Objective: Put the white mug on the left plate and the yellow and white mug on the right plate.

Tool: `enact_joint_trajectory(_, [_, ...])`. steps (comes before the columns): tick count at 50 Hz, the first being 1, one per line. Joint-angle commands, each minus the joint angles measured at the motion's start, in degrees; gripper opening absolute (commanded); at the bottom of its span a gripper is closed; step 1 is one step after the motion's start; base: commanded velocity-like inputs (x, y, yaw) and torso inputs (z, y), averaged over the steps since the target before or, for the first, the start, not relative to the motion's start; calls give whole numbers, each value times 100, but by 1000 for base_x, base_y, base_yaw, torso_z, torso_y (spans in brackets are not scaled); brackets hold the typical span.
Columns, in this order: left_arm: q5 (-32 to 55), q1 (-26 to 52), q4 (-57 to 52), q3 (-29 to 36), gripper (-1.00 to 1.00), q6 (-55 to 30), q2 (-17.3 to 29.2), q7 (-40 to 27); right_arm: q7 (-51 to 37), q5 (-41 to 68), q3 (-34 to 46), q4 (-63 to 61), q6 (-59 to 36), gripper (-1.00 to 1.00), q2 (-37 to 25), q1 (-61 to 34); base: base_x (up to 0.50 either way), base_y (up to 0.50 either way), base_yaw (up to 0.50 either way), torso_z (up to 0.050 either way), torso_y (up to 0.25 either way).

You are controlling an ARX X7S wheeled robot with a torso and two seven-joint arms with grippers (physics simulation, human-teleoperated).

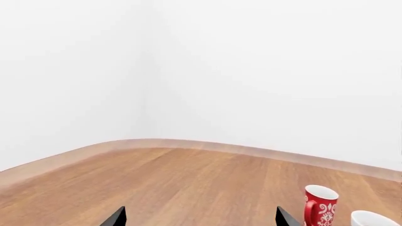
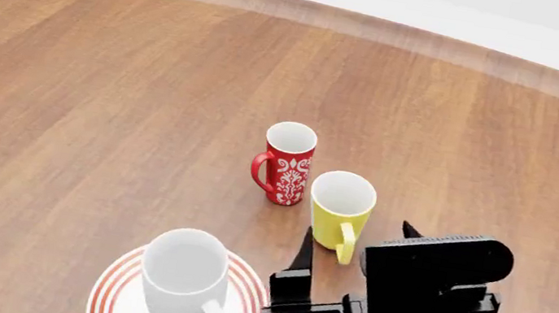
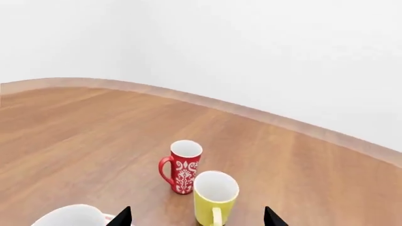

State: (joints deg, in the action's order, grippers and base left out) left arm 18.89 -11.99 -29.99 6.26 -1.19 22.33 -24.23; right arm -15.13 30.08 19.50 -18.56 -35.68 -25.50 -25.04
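Note:
The white mug (image 2: pixel 186 279) stands upright on the left plate (image 2: pixel 112 297) at the near edge of the head view, its handle facing me. Further right stands the yellow and white mug (image 2: pixel 342 205), handle also toward me, straight on the wooden table. My right gripper (image 2: pixel 356 237) is open just in front of it, one fingertip on each side of the handle; in the right wrist view the yellow and white mug (image 3: pixel 215 194) sits between the spread fingers. My left gripper (image 1: pixel 201 219) is open and empty, low at the near left. The right plate is out of view.
A red mug with a white floral pattern (image 2: pixel 287 162) stands just beyond the yellow one, close to it. The wooden table (image 2: pixel 101 99) curves away at its far edge under white walls. The red mug (image 1: pixel 320 205) also shows in the left wrist view.

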Motion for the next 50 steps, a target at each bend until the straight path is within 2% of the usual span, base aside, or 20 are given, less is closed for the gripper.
enact_joint_trajectory(1, [-103, -50, 28, -20, 100, 100, -121, 149, 478, -112, -136, 1816, 33, 100, 451, -897, 0, 0, 0, 0, 0])
enact_joint_trajectory(11, [-92, -78, -24, -9, 100, 95, -103, 126, 738, -148, -109, 2762, 207, 100, 615, -1264, 0, 0, 0, 0, 0])
enact_joint_trajectory(28, [-86, -75, -1, 11, 100, 118, -90, 103, 685, -185, -43, 2678, 207, 100, 577, -1205, 0, 0, 0, 0, 0])
enact_joint_trajectory(31, [-52, 12, 107, 5, 100, 139, -85, 142, 852, -339, 140, 3308, 164, 100, 706, -1737, 0, 0, 0, 0, 0])
enact_joint_trajectory(36, [26, 127, 167, -8, 100, 69, -65, 156, 1393, -871, 494, 5182, 1121, 100, 1081, -2673, 0, 0, 0, 0, 0])
enact_joint_trajectory(42, [-26, 145, 96, 44, 100, -40, -56, 97, 2242, -1168, 488, 9266, 3096, 100, 1881, -4150, 0, 0, 0, 0, 0])
enact_joint_trajectory(50, [-144, 141, 49, 118, 100, -110, -68, 13, 2418, -1645, -154, 9353, 2771, 100, 1893, -4252, 0, 0, 0, 0, 0])
